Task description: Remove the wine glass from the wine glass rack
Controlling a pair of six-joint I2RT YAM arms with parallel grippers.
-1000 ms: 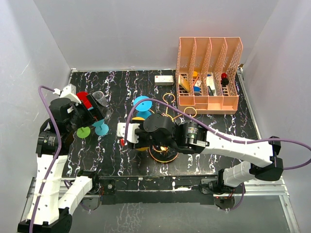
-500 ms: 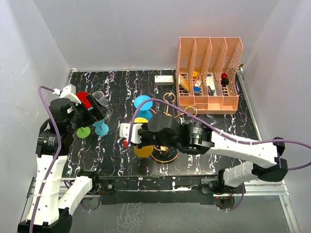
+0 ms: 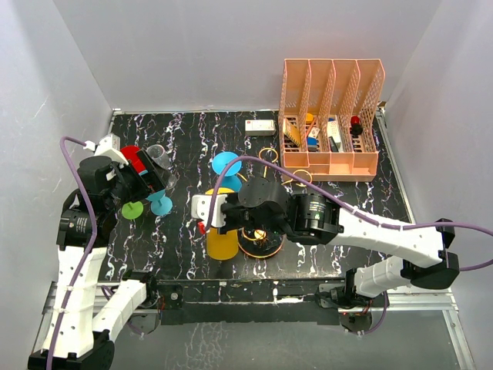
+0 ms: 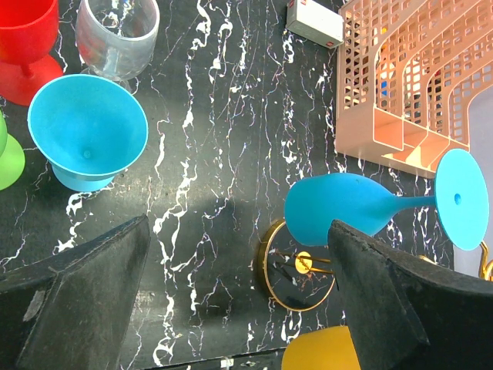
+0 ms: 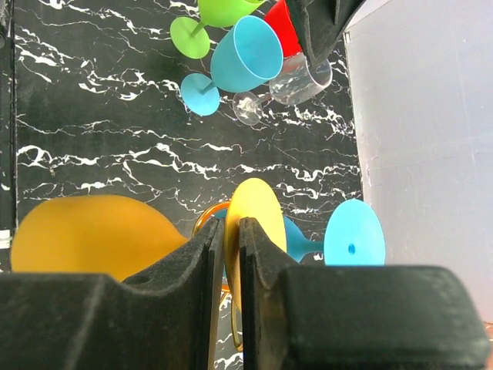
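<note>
The gold wine glass rack (image 3: 259,245) stands mid-table, its ring base (image 4: 266,270) also in the left wrist view. A yellow wine glass (image 3: 222,243) hangs at the rack's near-left side, bowl (image 5: 85,235) pointing to the near edge. My right gripper (image 5: 230,225) is shut on its round foot (image 5: 258,204), which stands edge-on between the fingers. A blue wine glass (image 4: 339,204) hangs sideways on the rack's far side. My left gripper (image 4: 239,293) is open and empty at the table's left (image 3: 146,181).
Red (image 4: 27,38), clear (image 4: 117,35), blue (image 4: 88,131) and green (image 4: 8,158) glasses stand at the far left by the left gripper. An orange file organizer (image 3: 331,123) fills the back right, and a small white box (image 3: 259,126) lies beside it.
My right gripper has closed on the yellow glass's foot. The yellow bowl has come out toward the near edge and shows more fully. The left arm has not moved.
</note>
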